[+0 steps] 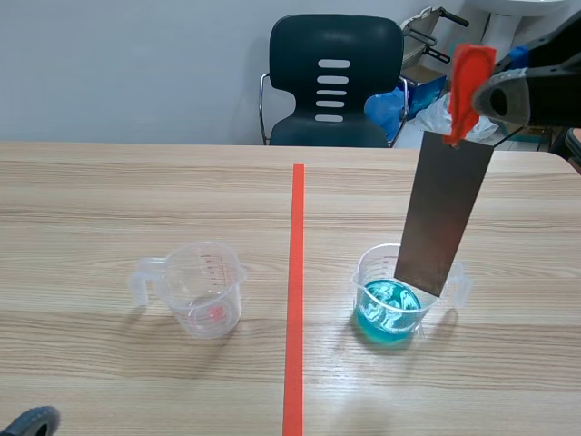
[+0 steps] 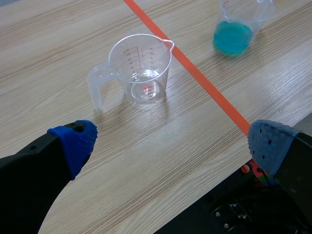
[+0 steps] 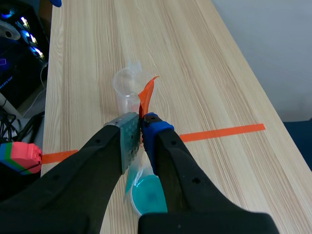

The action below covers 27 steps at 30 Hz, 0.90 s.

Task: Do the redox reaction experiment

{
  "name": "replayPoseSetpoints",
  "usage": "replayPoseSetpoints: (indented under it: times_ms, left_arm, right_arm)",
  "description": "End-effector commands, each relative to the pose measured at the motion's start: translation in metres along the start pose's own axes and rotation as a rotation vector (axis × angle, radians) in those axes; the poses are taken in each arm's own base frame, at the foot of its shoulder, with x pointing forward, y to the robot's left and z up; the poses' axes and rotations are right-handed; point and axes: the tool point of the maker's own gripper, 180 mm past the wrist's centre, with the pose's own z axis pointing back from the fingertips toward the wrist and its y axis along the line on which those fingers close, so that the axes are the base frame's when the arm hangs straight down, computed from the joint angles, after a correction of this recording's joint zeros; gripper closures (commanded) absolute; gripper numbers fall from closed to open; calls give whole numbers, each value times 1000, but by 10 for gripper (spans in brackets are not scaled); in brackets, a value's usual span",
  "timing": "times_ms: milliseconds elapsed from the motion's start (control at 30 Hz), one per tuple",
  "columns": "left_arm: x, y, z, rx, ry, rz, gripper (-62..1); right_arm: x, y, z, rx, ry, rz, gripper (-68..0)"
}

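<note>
While my right gripper (image 3: 141, 124) clenched the clip (image 1: 469, 77), its plate (image 1: 445, 213) hanging over the blue cup (image 1: 363, 283), my left gripper (image 2: 174, 142) stood released near the empty cup (image 2: 140, 68).

**A:** Where does the scene camera sit?
**B:** Between the arms at the near edge. It looks across the bench (image 1: 109, 200) toward a chair (image 1: 336, 82), with the empty cup (image 1: 207, 286) and the blue-filled cup (image 1: 390, 304) at middle distance.
**A:** And the left wrist camera?
**B:** Low and close behind the left gripper (image 2: 174, 141), facing forward and down at the empty cup.
**A:** The right one?
**B:** Raised high, looking steeply down past the right gripper (image 3: 142, 124). All three views share both cups and the orange tape line (image 1: 295, 300).
</note>
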Motion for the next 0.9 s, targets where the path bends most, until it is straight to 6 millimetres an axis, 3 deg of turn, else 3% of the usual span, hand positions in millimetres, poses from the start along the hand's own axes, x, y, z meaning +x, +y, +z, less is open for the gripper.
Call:
replayPoseSetpoints:
  times_ms: [0,300,867]
  left_arm:
    - [5,-2,0,-1,-22,12,-623]
    - [5,-2,0,-1,-21,12,-623]
    - [5,-2,0,-1,-21,12,-623]
  right_arm:
    - [7,-8,5,-20,-13,15,-8]
    - [-3,-24,14,-71,0,-1,-8]
    - [-8,-19,-7,-40,-21,-22,-9]
